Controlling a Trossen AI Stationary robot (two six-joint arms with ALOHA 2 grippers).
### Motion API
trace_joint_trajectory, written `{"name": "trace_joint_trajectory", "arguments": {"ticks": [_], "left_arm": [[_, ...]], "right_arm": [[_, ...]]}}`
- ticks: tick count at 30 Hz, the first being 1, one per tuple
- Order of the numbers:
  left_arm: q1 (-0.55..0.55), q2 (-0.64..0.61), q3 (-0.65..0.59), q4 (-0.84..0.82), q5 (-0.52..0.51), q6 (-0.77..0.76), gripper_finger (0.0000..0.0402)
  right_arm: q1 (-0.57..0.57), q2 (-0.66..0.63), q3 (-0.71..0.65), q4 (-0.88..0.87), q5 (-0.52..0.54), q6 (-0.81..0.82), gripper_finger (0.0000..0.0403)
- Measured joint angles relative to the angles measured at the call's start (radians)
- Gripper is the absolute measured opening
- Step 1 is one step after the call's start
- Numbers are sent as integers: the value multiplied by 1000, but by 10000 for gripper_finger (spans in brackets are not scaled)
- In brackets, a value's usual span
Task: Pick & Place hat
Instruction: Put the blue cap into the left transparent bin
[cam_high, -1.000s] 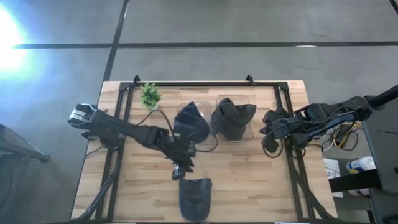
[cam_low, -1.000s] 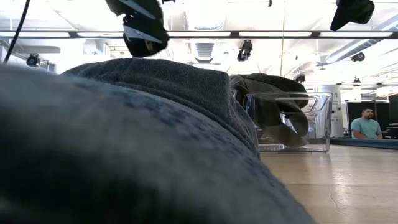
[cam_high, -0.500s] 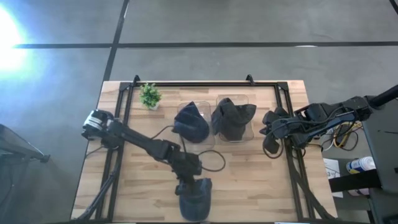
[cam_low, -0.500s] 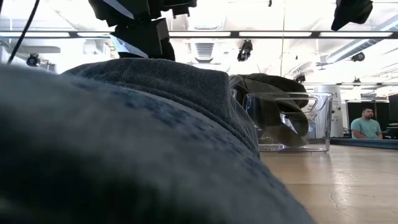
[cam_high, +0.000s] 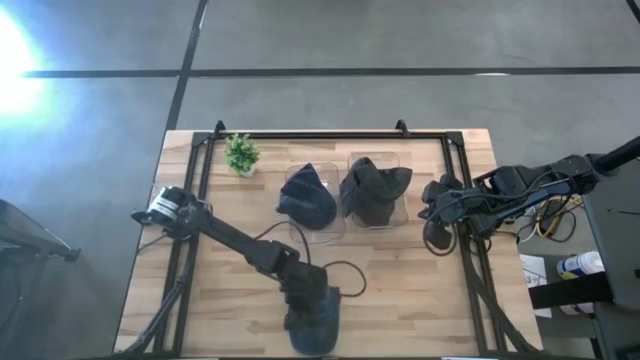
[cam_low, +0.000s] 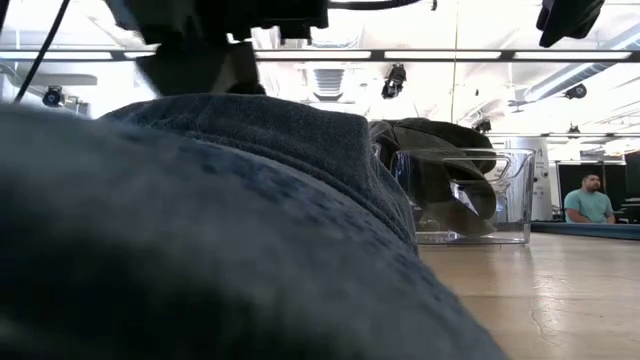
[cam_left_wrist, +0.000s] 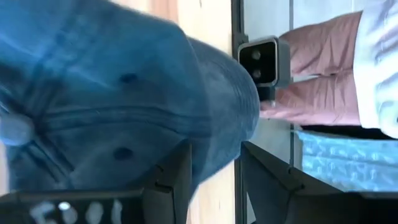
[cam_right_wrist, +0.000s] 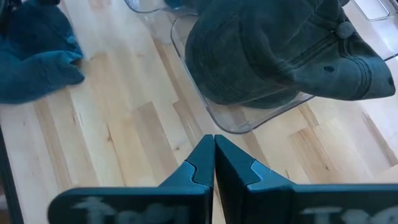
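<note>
A blue denim cap (cam_high: 316, 318) lies at the table's near edge and fills the foreground of the low view (cam_low: 200, 230). My left gripper (cam_high: 308, 300) is down over it and open. In the left wrist view the gripper (cam_left_wrist: 216, 177) has one finger on either side of the cap's rim (cam_left_wrist: 221, 124). A second blue hat (cam_high: 308, 197) sits in the left clear container and a dark grey hat (cam_high: 375, 190) in the right one (cam_low: 470, 195). My right gripper (cam_high: 435, 218) waits, shut, by the table's right edge (cam_right_wrist: 214, 163). My left gripper comes at the cap from above, its open fingers (cam_left_wrist: 171, 180) standing across the cap's rim (cam_left_wrist: 214, 158) near the table's near edge. I cannot tell whether the fingers touch the cloth. The cap lies flat on the table.
A small potted plant (cam_high: 241, 153) stands at the far left corner. Black frame rails (cam_high: 330, 135) run around the tabletop. A small camera (cam_left_wrist: 261, 59) sits at the near edge with a person's legs (cam_left_wrist: 323, 68) beyond it. Another person (cam_low: 588, 200) sits far off in the room.
My left gripper has moved from beside the left container toward the table's near edge and down, ending over the cap there. The cap and both hats in the containers have stayed put.
</note>
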Motion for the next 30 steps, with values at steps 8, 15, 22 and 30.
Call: {"name": "trace_joint_trajectory", "arguments": {"ticks": [8, 15, 22, 30], "left_arm": [[-12, -2, -3, -26, -23, 100, 131], [-3, -2, -4, -45, -67, 162, 131], [1, 0, -5, -37, -102, 166, 131], [9, 0, -6, -11, -31, 77, 131]], "right_arm": [[0, 0, 0, 94, -1, 44, 9], [0, 0, 0, 133, -26, 49, 9], [0, 0, 0, 133, -26, 46, 9], [0, 0, 0, 124, -26, 33, 9]]}}
